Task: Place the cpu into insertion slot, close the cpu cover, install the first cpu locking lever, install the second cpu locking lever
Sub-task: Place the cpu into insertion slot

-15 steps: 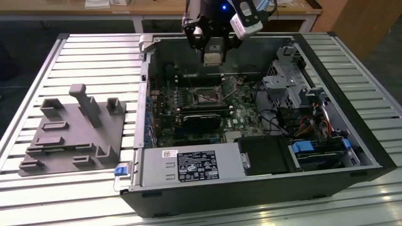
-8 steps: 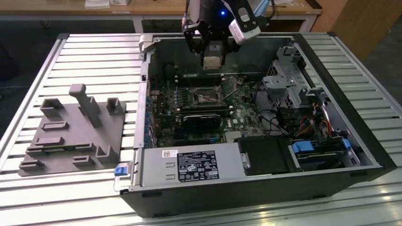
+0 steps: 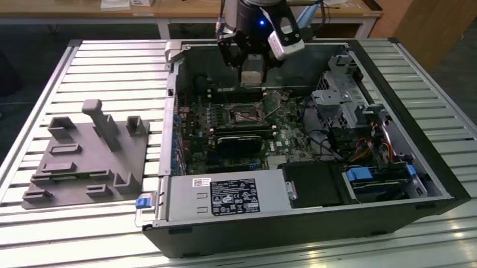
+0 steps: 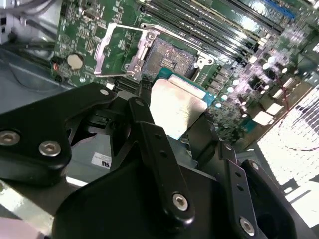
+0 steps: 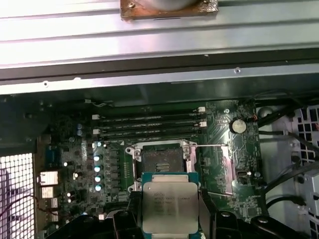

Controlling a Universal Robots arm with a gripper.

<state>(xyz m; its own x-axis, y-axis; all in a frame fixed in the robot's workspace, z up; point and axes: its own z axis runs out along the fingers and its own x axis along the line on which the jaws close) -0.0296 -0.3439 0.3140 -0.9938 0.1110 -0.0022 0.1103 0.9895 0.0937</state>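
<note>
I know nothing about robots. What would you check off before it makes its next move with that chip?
1. Grip on the cpu: ok, the tool is shut on two opposite edges.
2. Insertion slot free: ok, its dark centre is bare.
3. Cpu cover out of the way: ok, it is swung open beside the slot.
4. Cpu square with the slot: ok, their edges look parallel in the first wrist view.
5. Cpu centred over the slot: cannot tell; it hangs above the board, apart from the slot.
</note>
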